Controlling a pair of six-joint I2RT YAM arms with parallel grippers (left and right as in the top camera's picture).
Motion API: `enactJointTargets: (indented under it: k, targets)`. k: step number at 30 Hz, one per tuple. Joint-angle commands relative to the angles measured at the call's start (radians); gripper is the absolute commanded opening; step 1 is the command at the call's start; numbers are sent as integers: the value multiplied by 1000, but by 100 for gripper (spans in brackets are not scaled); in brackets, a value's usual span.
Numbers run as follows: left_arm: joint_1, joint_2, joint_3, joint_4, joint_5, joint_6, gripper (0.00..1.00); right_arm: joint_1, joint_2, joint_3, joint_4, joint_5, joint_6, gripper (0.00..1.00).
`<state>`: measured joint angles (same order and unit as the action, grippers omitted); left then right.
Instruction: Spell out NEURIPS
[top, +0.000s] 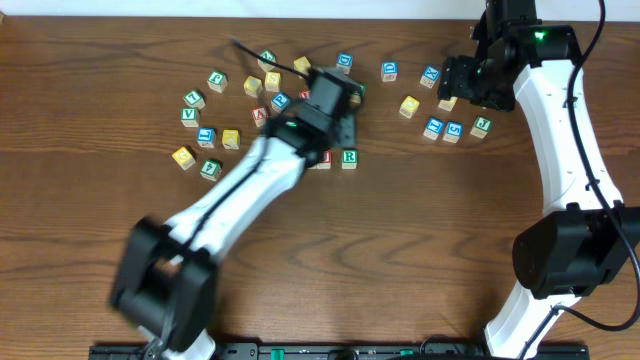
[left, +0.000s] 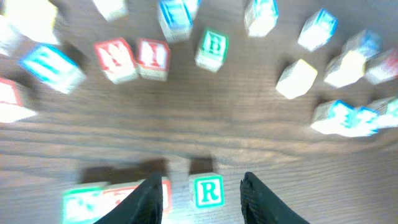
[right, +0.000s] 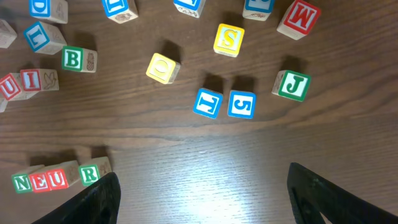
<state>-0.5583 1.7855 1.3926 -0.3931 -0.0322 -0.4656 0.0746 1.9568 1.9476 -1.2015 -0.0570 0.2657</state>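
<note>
Your row so far reads N, E, U, R near the middle of the table (top: 420, 250). The green N cube (right: 22, 182), red E cube (right: 39, 181) and red U cube (right: 57, 180) stand touching side by side. The green R cube (right: 90, 174) stands just beside the U cube, with a thin gap between them.

Your left gripper (left: 201, 183) hangs high above the table, beyond the R cube, with its fingers (left: 149, 199) part open. As far as the blurred left wrist view shows, neither finger touches it. From overhead, the left arm (top: 240, 185) covers most of the row, so you see only the R cube and part of a red cube next to it.

Farther from the arms' bases, a red I cube (right: 29, 79) lies touching a second red U cube (right: 9, 87), with a green B cube (right: 73, 59) near them.

Well apart to the right, a yellow S cube (right: 228, 38) sits among loose cubes. These include a green J cube (right: 292, 85), a red M cube (right: 300, 17) and two blue cubes (right: 207, 102) side by side.

Your right gripper (right: 202, 172) hovers high above that scatter. Its fingers are spread wide and nothing is between them.
</note>
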Motion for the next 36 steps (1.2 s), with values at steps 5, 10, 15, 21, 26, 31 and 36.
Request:
enactJointTargets:
  k: [5,10,15,21,26,31,36]
  targets:
    - [89,-198,13,-179,-5,47,40,54,9,-92,61,-56,-13,72]
    - [171,-222,13,-287,-5,47,40,105,9,-205,158,-142,-11,51]
    - [249,-220,13,-323,-5,47,40,183,9,-327,291,-166,37,26]
    - [272,-220,13,-325,-5,47,40,257,9,-462,470,-119,102,8]
    - [272,-220,12,-328,-5,46,40,280,9,-541,552,-114,173,1]
    - [272,-220,12,-333,-5,46,40,289,9,-597,606,-123,216,1]
    - [272,-220,11,-332,-5,46,40,307,56,-628,672,-192,247,1]
